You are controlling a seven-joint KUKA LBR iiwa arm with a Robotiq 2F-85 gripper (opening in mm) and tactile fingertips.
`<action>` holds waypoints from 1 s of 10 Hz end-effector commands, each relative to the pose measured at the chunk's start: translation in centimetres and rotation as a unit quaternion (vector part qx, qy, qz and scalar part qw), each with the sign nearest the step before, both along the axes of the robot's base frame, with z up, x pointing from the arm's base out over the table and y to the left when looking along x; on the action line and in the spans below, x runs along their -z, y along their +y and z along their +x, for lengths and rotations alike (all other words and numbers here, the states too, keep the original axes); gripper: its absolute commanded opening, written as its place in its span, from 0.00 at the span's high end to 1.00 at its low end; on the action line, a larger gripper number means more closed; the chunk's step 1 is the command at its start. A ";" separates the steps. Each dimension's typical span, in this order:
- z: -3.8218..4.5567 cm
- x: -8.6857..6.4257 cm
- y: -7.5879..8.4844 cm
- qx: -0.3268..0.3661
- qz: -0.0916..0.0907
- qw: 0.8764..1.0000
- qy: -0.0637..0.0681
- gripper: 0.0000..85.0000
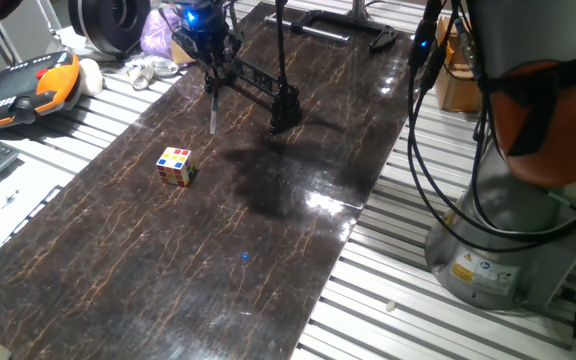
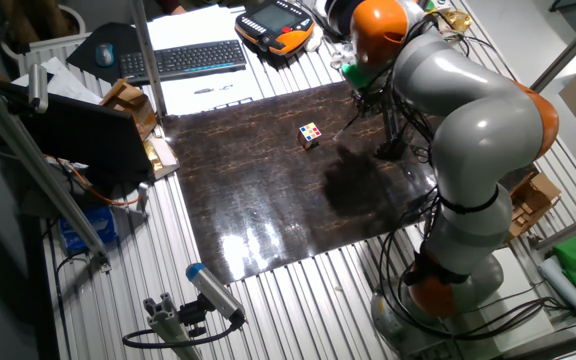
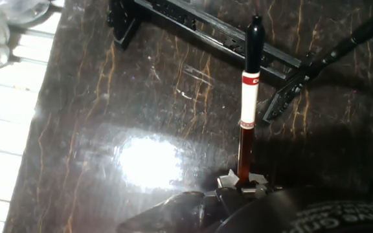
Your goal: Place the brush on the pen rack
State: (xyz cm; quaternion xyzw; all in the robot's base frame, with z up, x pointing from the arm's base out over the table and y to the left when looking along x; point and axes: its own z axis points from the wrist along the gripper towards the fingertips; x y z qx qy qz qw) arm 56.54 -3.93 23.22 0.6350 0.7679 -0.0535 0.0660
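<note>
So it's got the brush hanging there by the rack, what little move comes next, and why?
Probably a small shift toward the pen rack, then tilting the brush flat. The gripper holds it by one end, hanging upright above the table beside the rack's bar, not yet resting on it.

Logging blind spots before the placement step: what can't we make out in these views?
- Gripper fingers: hand view, cut off at the bottom edge.
- Brush: a thin sliver in one fixed view; in the other, too small.
- Pen rack notches: too small and dark in both fixed views; ends cropped in hand view.
</note>
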 end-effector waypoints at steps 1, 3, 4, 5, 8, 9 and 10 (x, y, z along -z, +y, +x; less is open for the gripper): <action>0.02 0.0 0.0 0.008 0.002 1.000 -0.001 0.99; 0.17 0.0 0.2 0.030 0.007 1.000 -0.001 0.99; 0.17 0.0 0.2 0.041 0.009 0.999 0.001 0.99; 0.17 0.0 0.2 0.045 0.010 0.999 0.002 0.99; 0.17 0.0 0.2 0.032 -0.003 0.999 0.007 0.99; 0.17 0.0 0.2 0.014 -0.017 1.000 -0.001 0.99; 0.17 0.0 0.2 0.005 -0.033 0.999 -0.010 0.99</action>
